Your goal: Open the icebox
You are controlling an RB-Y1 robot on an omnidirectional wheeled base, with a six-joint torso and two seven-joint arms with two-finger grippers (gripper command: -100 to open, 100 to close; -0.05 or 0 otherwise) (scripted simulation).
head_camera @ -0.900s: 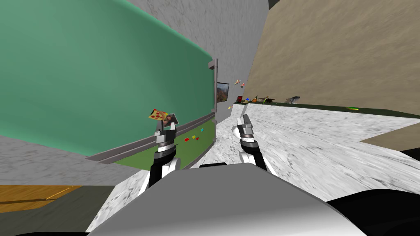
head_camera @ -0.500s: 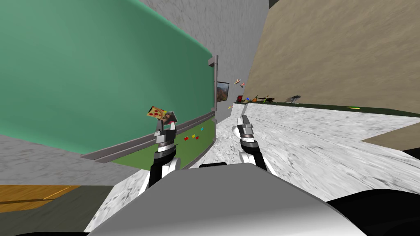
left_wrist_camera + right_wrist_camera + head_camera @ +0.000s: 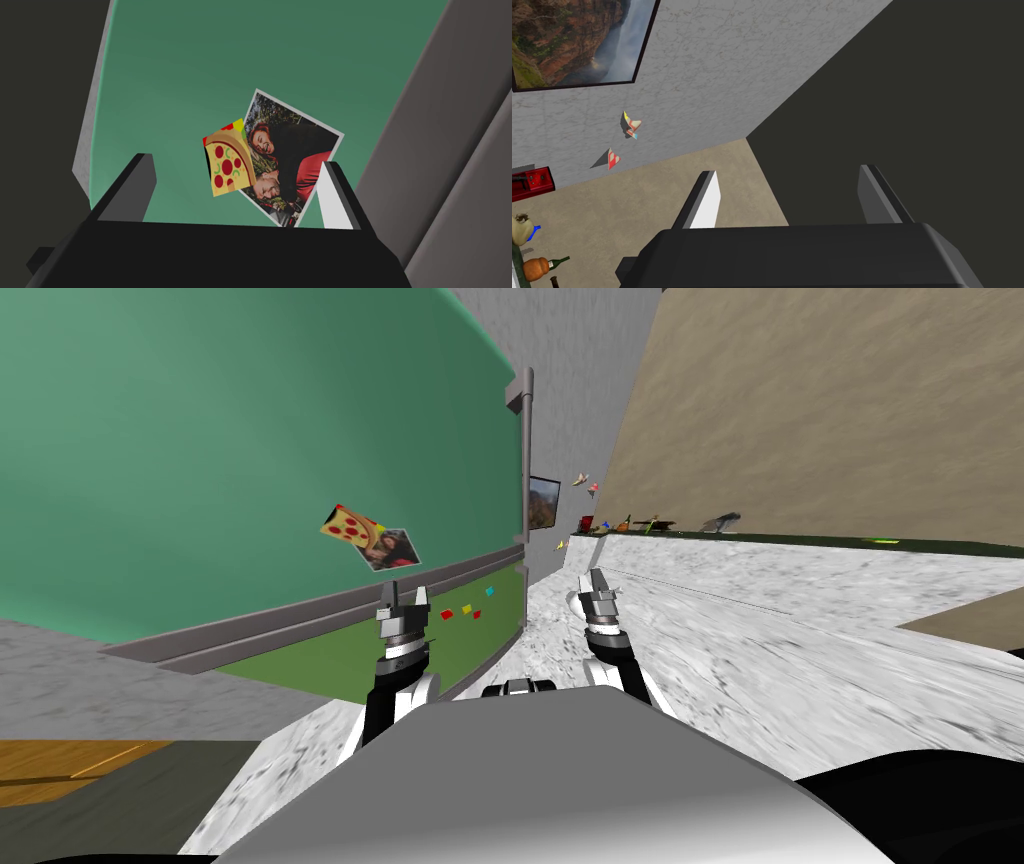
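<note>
Green icebox (image 3: 250,438) takes up the left of the scene, its upper door a broad curved panel. A grey bar handle (image 3: 524,458) runs upright along that door's far edge. The left gripper (image 3: 406,592), fingers spread, faces the panel near a photo (image 3: 392,550) and pizza magnet (image 3: 345,526), so the handle lies farther off and to its right. The right gripper (image 3: 596,583), also spread, looks about as close to the handle, though depth is hard to judge.
</note>
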